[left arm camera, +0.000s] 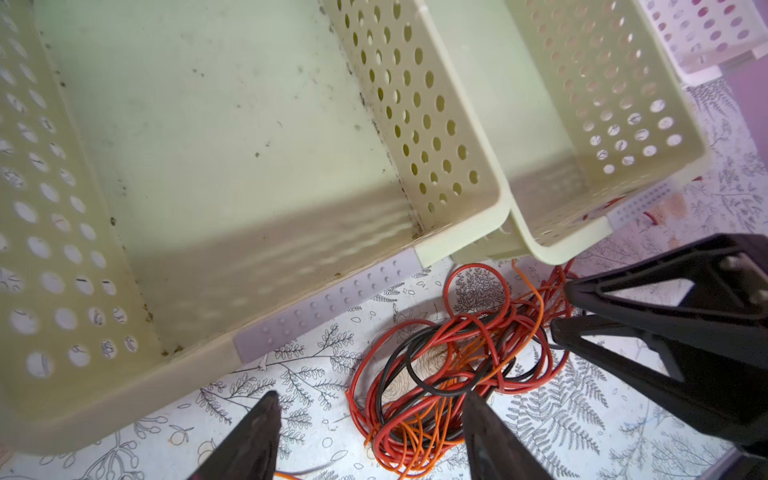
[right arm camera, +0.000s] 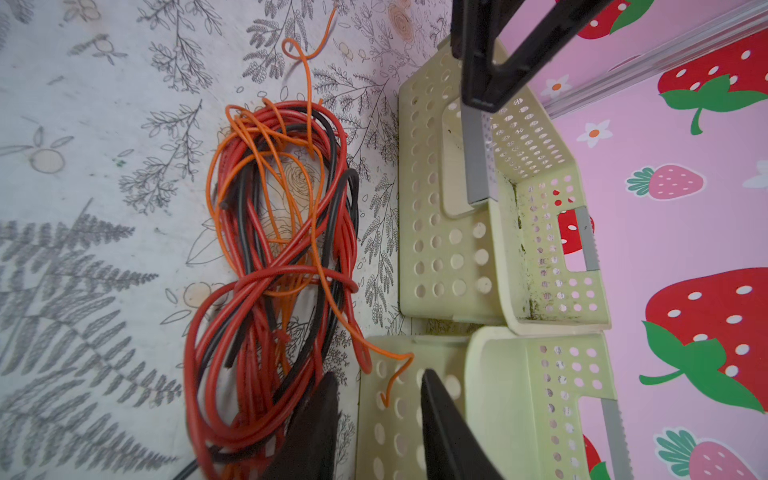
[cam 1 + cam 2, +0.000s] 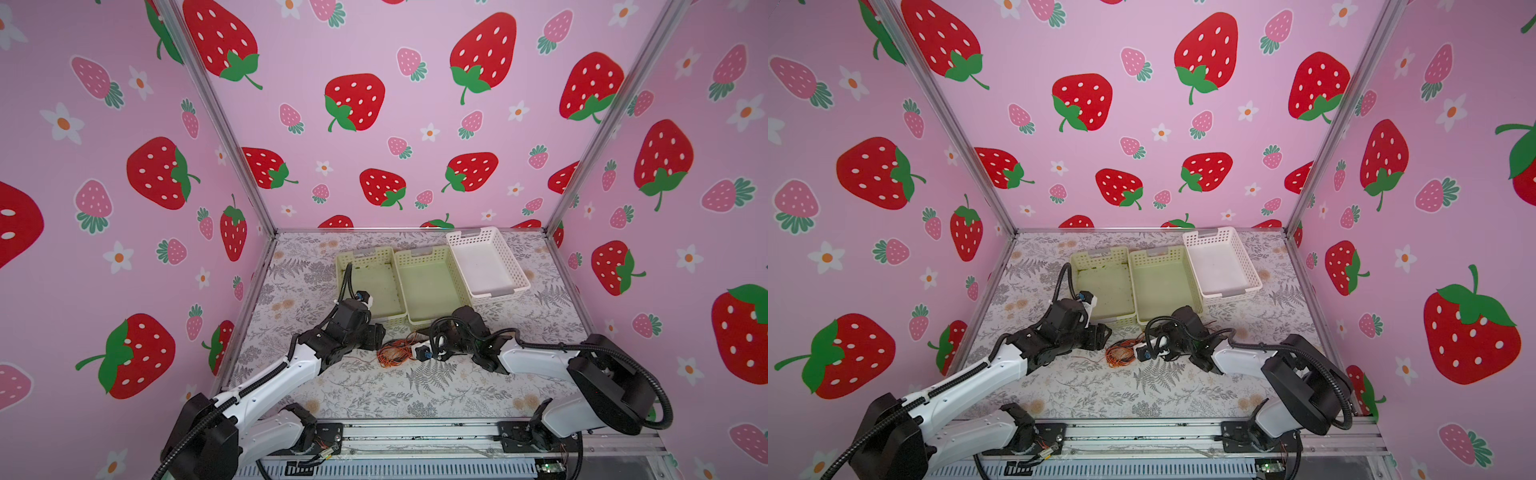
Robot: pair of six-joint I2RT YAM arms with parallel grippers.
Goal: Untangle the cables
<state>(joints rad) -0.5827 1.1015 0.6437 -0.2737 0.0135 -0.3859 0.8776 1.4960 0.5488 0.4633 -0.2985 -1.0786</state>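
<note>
Tangled cables (image 3: 394,352) lie between left end effector (image 1: 370,395) and right end effector (image 2: 379,374).

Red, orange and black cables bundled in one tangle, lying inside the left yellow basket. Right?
Not inside. The cables are bundled in one tangle, but on the table outside the left yellow basket, by its near corner. The left wrist view shows this, with the basket's floor bare. Both top views agree.

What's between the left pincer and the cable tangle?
Nothing visible. The left pincer is open at the edge of the cables, one finger over the strands. The cream baskets stand behind them and the right pincer at their far side, neither in the path.
</note>
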